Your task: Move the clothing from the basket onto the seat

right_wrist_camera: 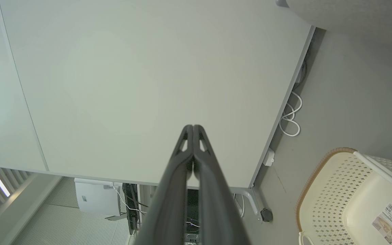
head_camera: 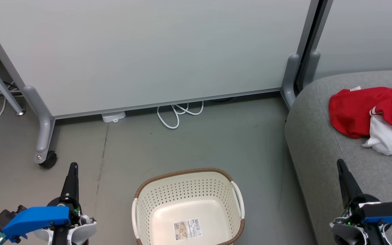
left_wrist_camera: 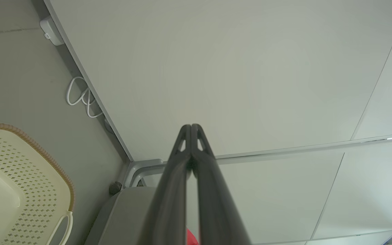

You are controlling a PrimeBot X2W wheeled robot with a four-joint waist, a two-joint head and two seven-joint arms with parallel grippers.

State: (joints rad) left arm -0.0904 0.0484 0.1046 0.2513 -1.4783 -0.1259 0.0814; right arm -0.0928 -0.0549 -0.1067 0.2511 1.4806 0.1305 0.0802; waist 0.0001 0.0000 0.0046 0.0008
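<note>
Item: my left gripper (head_camera: 74,166), lower left in the head view, both dark fingers pressed together tip to tip with nothing between them; it sits to the left of the basket and apart from it, with grey floor (head_camera: 216,143) behind it. Item: my right gripper (head_camera: 340,163), lower right, fingers likewise closed and empty, seen against the near part of the seat, short of the clothing and not touching it. Item: the clothing (head_camera: 369,112), red with white panels and thin white stripes, lying crumpled on top of the seat towards its far right. Item: the seat (head_camera: 318,143), grey upholstery with a rounded corner, to the right of the basket. Item: the basket (head_camera: 182,171), cream perforated plastic with a brown woven-look rim and white handles, upright on the floor between my two grippers, holding nothing but a label sticker (head_camera: 187,229) on its bottom. Item: a white partition panel (head_camera: 148,51) on grey castor legs beyond the basket, with a looped white cable (head_camera: 175,115) at its foot.
</note>
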